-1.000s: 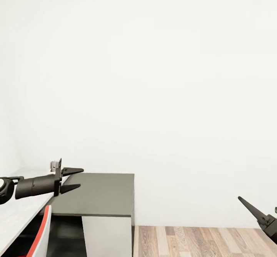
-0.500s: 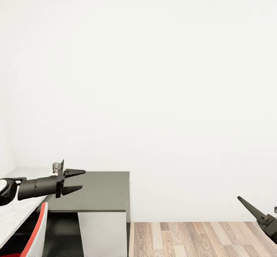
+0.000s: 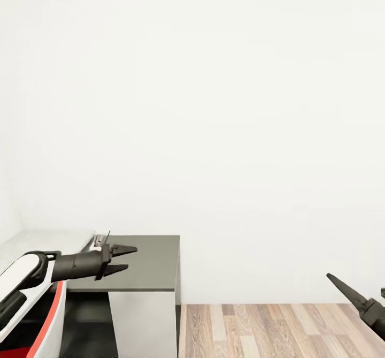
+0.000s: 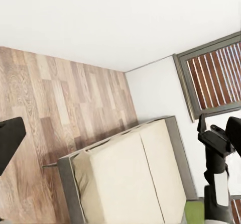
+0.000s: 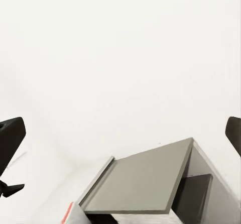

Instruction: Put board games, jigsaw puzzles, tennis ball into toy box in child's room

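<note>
Your head camera faces a plain white wall (image 3: 214,106), with a flat dark grey desk top on a white cabinet base (image 3: 144,264) at lower left and pale wood plank flooring (image 3: 267,328) at lower right. None of the toys or the toy box can be seen from here, so you cannot tell where they lie.

Your left gripper (image 3: 124,259) reaches out over the near edge of the grey desk top, its 2 dark fingers spread wide apart with nothing between them. Its wrist camera looks down on the same plank flooring (image 4: 55,113), a cream mattress in a grey bed frame (image 4: 130,179) and a slatted brown window shutter (image 4: 216,78).

Your right gripper (image 3: 355,299) sits low at the right edge, above the floor; only 1 pointed finger is plain there. In its wrist camera the 2 fingertips (image 5: 10,138) stand far apart at opposite edges, holding nothing, with the grey desk top (image 5: 145,179) ahead.
</note>
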You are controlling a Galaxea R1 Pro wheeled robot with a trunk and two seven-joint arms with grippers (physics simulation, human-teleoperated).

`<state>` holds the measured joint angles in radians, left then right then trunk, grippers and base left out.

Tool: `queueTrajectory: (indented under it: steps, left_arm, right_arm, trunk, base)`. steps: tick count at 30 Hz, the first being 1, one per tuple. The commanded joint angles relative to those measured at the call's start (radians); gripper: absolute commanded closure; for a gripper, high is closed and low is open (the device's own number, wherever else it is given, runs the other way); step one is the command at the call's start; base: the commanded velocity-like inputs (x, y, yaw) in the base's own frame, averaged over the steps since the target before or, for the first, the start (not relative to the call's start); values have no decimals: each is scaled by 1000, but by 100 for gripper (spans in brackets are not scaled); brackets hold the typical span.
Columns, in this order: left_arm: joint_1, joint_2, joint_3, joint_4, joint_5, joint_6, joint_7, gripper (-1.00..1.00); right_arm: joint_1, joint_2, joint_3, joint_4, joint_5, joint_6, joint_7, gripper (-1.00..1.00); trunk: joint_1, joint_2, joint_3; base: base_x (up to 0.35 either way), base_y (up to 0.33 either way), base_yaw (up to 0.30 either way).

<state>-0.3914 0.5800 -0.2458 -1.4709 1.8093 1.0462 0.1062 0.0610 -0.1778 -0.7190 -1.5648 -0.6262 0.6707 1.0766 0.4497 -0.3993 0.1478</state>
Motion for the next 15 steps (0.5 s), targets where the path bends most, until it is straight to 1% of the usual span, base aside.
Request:
queueTrajectory:
  steps: [1, 2, 4, 5, 6, 7, 8, 9, 11, 12, 13, 14, 15]
  left_arm:
    - [-2, -9, -1, 0, -8, 1, 11, -100]
    - [-3, -27, -1, 1, -42, 1, 14, -100]
    - [-4, -46, 0, 2, -79, 1, 18, -100]
    - [-5, -66, 0, 3, -117, 1, 23, -100]
    - [-5, -75, 0, 4, -137, 1, 26, -100]
    - [-6, -93, 0, 5, -178, 0, 32, -100]
    - [-6, -101, 0, 6, -200, 0, 35, -100]
    - [-7, -119, 0, 8, -243, -3, 43, -100]
    - [-7, -136, 1, 11, -284, -6, 52, -100]
    - [-7, -153, 1, 13, -323, -9, 61, -100]
    - [-7, -162, 2, 15, -342, -12, 65, -100]
    - [-7, -177, 3, 20, -377, -17, 73, -100]
    - [-7, -183, 4, 23, -394, -19, 76, -100]
  right_arm:
    - [0, 0, -1, 0, 6, 8, -11, -100]
    - [-1, 0, -1, 0, 28, 8, -28, -100]
    - [-2, 1, -1, 0, 49, 8, -40, -100]
    - [-4, 2, -2, 1, 65, 8, -48, -100]
    - [-4, 3, -2, 1, 70, 8, -52, -100]
    - [-5, 4, -1, 2, 79, 7, -56, -100]
    - [-5, 4, -1, 2, 82, 7, -58, -100]
    - [-6, 4, 1, 2, 86, 7, -64, -100]
    - [-6, 3, 6, 3, 89, 7, -74, -100]
    - [-7, 2, 14, 4, 92, 7, -89, -100]
    - [-7, 1, 18, 4, 93, 7, -99, -100]
    - [-7, 1, 28, 4, 94, 7, -123, -100]
    - [-8, 1, 33, 5, 94, 7, -137, -100]
  trunk:
    - [0, -1, -2]
    - [0, -1, -3]
    - [0, -1, -7]
    - [0, -1, -8]
    - [0, -1, -10]
    - [0, -1, -12]
    - [0, -1, -13]
    - [0, -1, -15]
    - [0, -1, -18]
    - [0, -1, -20]
    - [0, -1, -22]
    - [0, -1, -23]
    - [0, -1, -25]
  base:
    - [0, 0, 0]
    - [0, 0, 0]
    - [0, 0, 0]
    - [0, 0, 0]
    - [0, 0, 0]
    - [0, 0, 0]
    - [0, 0, 0]
    - [0, 0, 0]
    - [0, 0, 0]
    - [0, 0, 0]
    - [0, 0, 0]
    - [0, 0, 0]
    - [0, 0, 0]
